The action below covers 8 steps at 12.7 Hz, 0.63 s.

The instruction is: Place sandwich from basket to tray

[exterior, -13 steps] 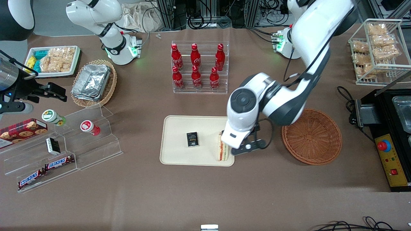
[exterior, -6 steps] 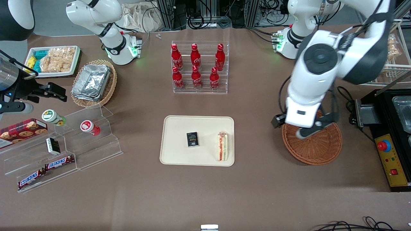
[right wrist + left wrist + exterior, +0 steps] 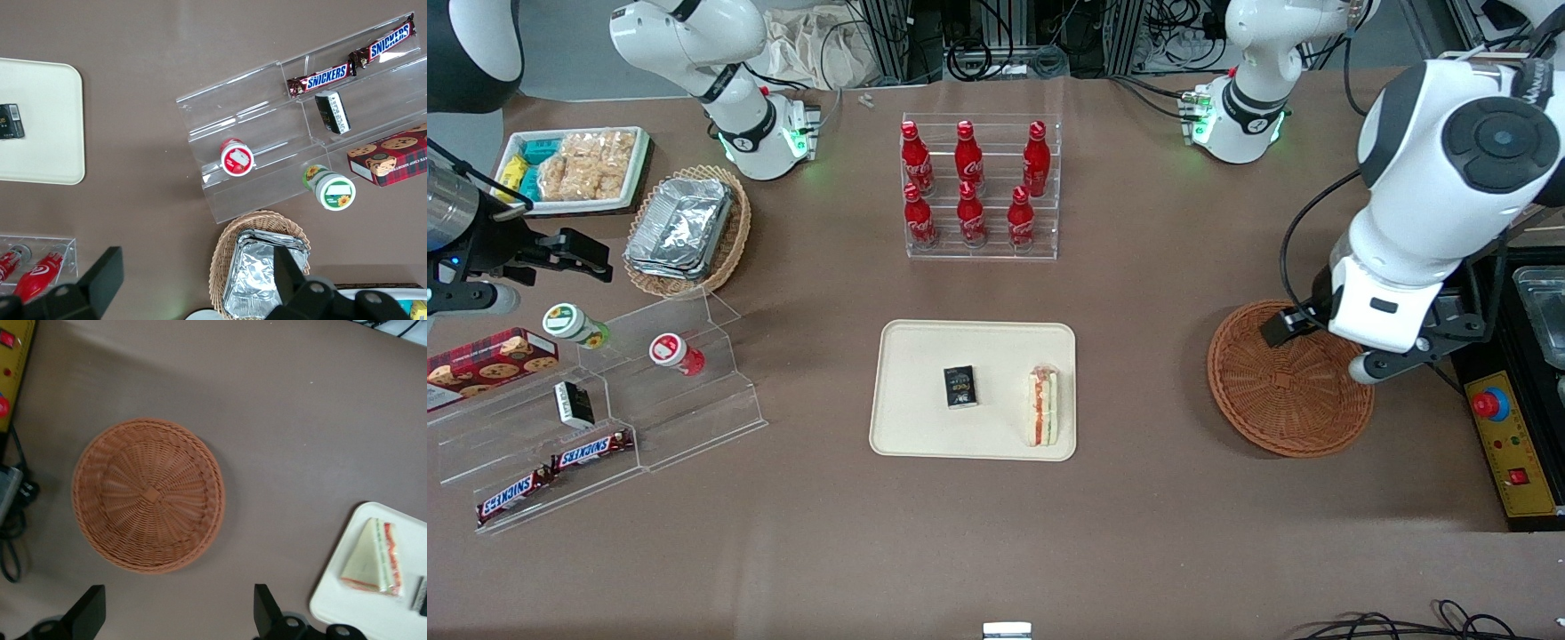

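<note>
the sandwich (image 3: pixel 1042 407) lies on the tray (image 3: pixel 925 356), close to the tray edge that faces the basket (image 3: pixel 1280 400), its pink and green filling showing along one side. a small dark packet (image 3: pixel 960 388) sits on the tray just beside the sandwich, apart from it, toward the parked arm's end. the basket stands on the brown table (image 3: pixel 996 551), well apart from the tray, toward the working arm's end, with nothing in it. the gripper (image 3: pixel 177 613) hangs up in the air over the basket's rim at the working arm's end, its two dark fingers (image 3: pixel 90 608) spread wide, released, gripping nothing. from the wrist, the basket (image 3: pixel 148 495) shows whole and bare, and the sandwich (image 3: pixel 373 557) on the tray (image 3: pixel 333 603) corner.
</note>
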Motion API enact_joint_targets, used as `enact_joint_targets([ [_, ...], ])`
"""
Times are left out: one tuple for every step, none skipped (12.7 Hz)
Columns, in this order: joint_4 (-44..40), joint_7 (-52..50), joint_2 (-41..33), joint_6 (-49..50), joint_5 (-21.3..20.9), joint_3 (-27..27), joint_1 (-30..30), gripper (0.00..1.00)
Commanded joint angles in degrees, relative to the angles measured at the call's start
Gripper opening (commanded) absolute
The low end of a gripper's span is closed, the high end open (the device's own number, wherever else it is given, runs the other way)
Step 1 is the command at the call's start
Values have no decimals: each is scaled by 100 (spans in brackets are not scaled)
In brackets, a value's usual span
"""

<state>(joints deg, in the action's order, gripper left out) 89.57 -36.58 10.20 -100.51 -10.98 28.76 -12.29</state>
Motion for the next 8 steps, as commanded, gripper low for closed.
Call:
enact_joint_targets([
  [324, 1131, -562, 101, 446, -1514, 803, 100],
  [324, 1849, -624, 101, 648, -2166, 1216, 100],
  [324, 2387, -642, 101, 841, -2660, 1412, 100],
  [254, 2714, -625, 110, 1069, -2839, 1431, 100],
  [141, 2822, -590, 136, 1202, -2849, 1379, 100],
  [105, 2840, -563, 145, 1203, -2849, 1379, 100],
  [87, 2806, -554, 154, 1195, -2849, 1387, 100],
  [104, 2788, -563, 163, 1195, -2858, 1414, 100],
])
